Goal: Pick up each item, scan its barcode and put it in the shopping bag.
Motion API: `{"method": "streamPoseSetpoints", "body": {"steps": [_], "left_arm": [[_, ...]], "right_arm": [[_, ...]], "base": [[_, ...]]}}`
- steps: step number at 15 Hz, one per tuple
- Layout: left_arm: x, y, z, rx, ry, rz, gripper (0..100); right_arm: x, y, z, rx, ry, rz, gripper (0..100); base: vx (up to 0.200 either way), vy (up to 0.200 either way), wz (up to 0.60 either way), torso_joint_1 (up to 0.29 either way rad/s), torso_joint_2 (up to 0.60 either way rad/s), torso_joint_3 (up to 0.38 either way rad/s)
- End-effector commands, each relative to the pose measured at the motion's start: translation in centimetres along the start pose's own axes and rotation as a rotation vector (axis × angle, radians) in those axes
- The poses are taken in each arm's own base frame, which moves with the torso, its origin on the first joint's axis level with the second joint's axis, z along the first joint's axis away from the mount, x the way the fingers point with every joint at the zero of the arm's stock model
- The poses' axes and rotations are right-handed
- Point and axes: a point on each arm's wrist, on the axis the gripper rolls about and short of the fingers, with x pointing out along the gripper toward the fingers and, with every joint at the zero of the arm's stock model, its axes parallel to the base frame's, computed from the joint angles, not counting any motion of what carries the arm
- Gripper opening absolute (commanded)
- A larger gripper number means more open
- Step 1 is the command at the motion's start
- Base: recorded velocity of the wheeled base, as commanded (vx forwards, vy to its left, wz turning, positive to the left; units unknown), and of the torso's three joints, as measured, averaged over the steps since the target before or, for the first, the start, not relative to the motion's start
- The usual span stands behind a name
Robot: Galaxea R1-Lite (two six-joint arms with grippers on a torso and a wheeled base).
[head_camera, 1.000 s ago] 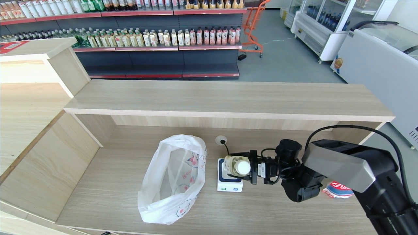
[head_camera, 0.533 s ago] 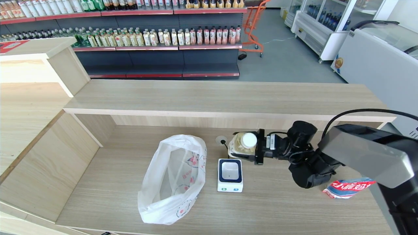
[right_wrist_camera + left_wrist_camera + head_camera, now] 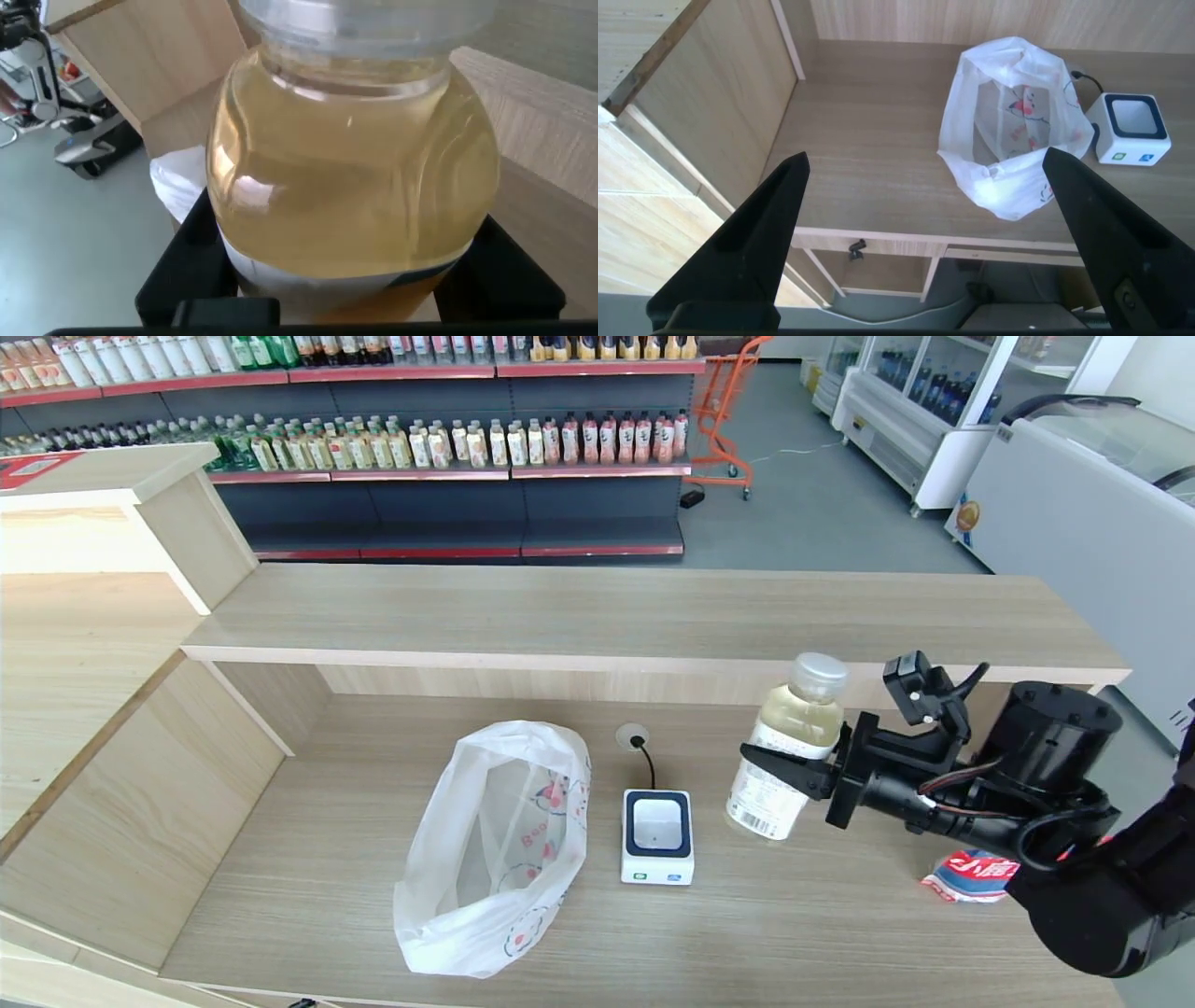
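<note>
My right gripper (image 3: 786,771) is shut on a clear bottle of pale yellow drink (image 3: 794,722) with a grey-white cap, held nearly upright above the counter, to the right of the white scanner (image 3: 658,836). The bottle's label, with a barcode near its bottom, faces the head camera. In the right wrist view the bottle (image 3: 350,187) sits between the black fingers (image 3: 187,273). The white shopping bag (image 3: 499,849) stands open left of the scanner. My left gripper (image 3: 929,233) is open and hangs high over the counter's near left side, with the bag (image 3: 1013,121) and scanner (image 3: 1130,131) below.
A red and blue snack packet (image 3: 971,875) lies on the counter under my right arm. A raised wooden ledge (image 3: 653,616) runs along the back, and a wooden side wall (image 3: 149,821) closes the left. The scanner's cable (image 3: 646,761) goes into a hole behind it.
My right arm has lifted the bottle off the scanner, carried it back and to the right, and turned it from cap-forward to nearly upright.
</note>
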Motion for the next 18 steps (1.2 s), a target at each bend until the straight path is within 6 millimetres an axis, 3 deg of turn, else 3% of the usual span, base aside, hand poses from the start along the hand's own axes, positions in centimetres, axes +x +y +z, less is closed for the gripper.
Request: {"method": "streamPoseSetpoints", "body": {"steps": [1, 11, 15, 18], "left_arm": [[0.0, 0.0, 0.0, 0.0, 0.0, 0.0, 100], [0.0, 0.0, 0.0, 0.001, 0.0, 0.0, 100], [0.0, 0.0, 0.0, 0.001, 0.0, 0.0, 100], [0.0, 0.0, 0.0, 0.0, 0.0, 0.0, 100]], "right_arm": [[-0.9, 1.0, 1.5, 0.008, -0.033, -0.016, 0], [-2.4, 1.8, 2.8, 0.003, -0.06, -0.085, 0], [-2.4, 1.7, 2.7, 0.013, -0.046, -0.089, 0], [-2.7, 1.9, 2.8, 0.042, -0.021, -0.093, 0]], "base": [[0.0, 0.0, 0.0, 0.0, 0.0, 0.0], [0.0, 0.0, 0.0, 0.0, 0.0, 0.0], [-0.2, 0.2, 0.0, 0.01, 0.01, 0.0], [0.0, 0.0, 0.0, 0.0, 0.0, 0.0]]}}
